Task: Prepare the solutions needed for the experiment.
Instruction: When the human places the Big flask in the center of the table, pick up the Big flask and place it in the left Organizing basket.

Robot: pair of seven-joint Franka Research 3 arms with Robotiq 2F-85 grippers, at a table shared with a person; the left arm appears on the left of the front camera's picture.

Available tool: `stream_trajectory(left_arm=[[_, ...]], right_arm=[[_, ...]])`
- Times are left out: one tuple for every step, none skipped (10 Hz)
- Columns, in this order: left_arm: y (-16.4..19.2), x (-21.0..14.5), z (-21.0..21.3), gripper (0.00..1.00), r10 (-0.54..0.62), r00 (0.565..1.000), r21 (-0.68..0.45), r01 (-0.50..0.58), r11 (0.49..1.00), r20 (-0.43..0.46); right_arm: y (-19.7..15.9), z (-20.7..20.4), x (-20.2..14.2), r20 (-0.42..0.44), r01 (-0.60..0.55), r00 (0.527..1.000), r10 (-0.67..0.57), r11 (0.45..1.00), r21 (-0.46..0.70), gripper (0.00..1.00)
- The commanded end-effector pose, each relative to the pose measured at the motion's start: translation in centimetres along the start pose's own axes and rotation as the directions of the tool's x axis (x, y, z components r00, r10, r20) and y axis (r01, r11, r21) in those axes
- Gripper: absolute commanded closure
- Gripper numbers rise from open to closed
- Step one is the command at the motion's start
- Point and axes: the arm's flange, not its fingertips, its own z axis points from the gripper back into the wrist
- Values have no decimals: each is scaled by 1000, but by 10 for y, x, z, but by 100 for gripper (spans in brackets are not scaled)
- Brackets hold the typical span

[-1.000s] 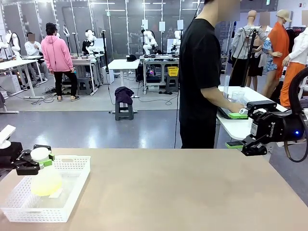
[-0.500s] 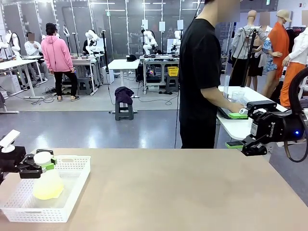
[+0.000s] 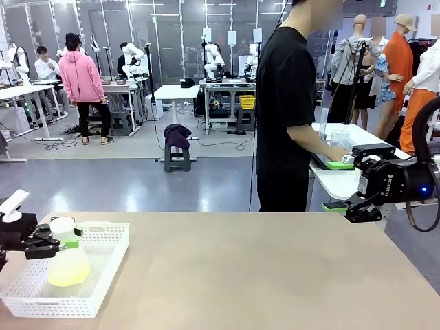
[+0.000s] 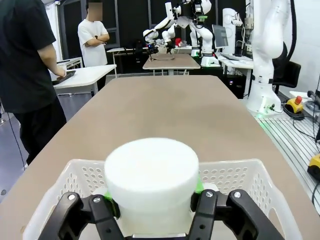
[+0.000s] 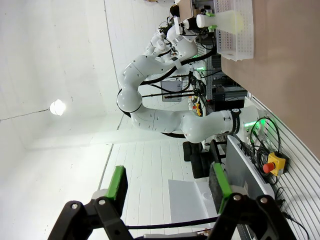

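Here, tan table (image 3: pixel 261 268), busy lab bkgd

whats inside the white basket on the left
A conical flask stands in the white basket, with pale yellow-green liquid in its lower part and a white stopper on top. The left hand sits around its neck. The basket floor beneath the flask is hidden.

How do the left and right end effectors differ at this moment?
The left end effector brackets the stoppered flask in the white basket, low at the table's left; the right end effector is open on nothing, off the table's far right edge. Both are black with green pads.
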Motion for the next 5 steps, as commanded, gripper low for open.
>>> stream_trajectory(left_arm=[[-19, -39, -1, 34, -31, 999, -18, 32, 999, 19], [-19, -38, -1, 17, -32, 999, -18, 32, 999, 26], [-20, -36, 2, 14, -34, 999, -4, 34, 999, 18], [-21, -34, 6, 0, -34, 999, 24, 34, 999, 7], [-23, -31, 11, 0, -40, 999, 55, 40, 998, 3]], right_arm=[[0, 0, -1, -4, -15, 1000, 15, 1000, 7, 17], [0, 0, -1, -4, -15, 1000, 15, 1000, 7, 17], [0, 0, -1, -4, -15, 1000, 15, 1000, 7, 17], [0, 0, -1, -4, -15, 1000, 15, 1000, 7, 17], [0, 0, -1, -4, -15, 1000, 15, 1000, 7, 17]])
